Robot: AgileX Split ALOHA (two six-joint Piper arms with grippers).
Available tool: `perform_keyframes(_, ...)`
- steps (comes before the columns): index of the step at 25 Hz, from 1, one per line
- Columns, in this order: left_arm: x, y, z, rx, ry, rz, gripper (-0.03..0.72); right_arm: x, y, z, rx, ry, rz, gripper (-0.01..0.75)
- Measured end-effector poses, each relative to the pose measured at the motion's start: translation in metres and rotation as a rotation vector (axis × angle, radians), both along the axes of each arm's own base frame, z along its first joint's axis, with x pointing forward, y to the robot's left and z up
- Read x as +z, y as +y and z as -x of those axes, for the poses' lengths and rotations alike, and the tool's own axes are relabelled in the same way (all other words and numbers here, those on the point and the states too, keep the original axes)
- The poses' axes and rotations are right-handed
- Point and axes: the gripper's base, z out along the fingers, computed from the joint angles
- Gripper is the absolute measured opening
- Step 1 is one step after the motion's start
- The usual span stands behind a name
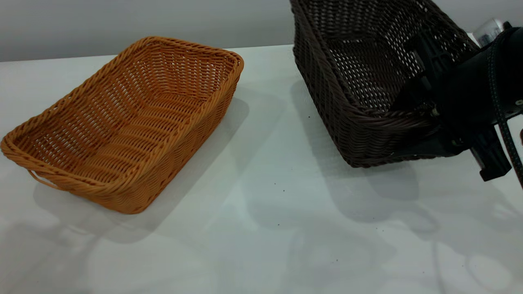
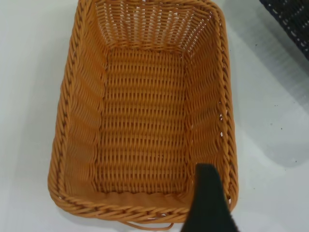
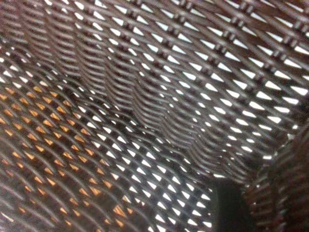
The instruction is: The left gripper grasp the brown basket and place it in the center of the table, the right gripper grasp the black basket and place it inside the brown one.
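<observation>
**Black basket aloft, tilted, held by one rim**

The right pincer pinches the black basket by its near rim, lifted and tilted above the desk's right side. Held at one edge, it could swing or slip. The brown basket rests left of centre; nothing lies between. The left pincer hovers over the brown basket's rim; its spread I cannot tell.

You have a smooth white table carrying the scene. The orange-brown rectangular woven wicker basket sits flat on it at about nine o'clock from the table's middle, open side up, a thin loop handle at its near short end, its shadow falling toward four o'clock. At about two o'clock the dark brown-black woven wicker basket is tilted; whether its low corner touches the table, you cannot tell.
</observation>
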Motion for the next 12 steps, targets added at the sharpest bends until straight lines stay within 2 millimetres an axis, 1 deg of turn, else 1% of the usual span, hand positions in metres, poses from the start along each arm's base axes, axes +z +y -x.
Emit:
perform_keyframes(5,-0.009,0.0,-0.009,0.003,0.048,0.016,0.426,0.019,0.002,-0.009,0.063,-0.101,0.028,0.3)
perform_keyframes(9,-0.018,0.001,-0.026,0.072,0.064,0.078,0.426,0.041,0.008,-0.025,0.165,-0.226,0.071,0.3)
perform_keyframes(12,-0.027,0.003,-0.037,0.117,0.086,0.112,0.426,0.052,0.008,-0.038,0.201,-0.285,0.103,0.3)
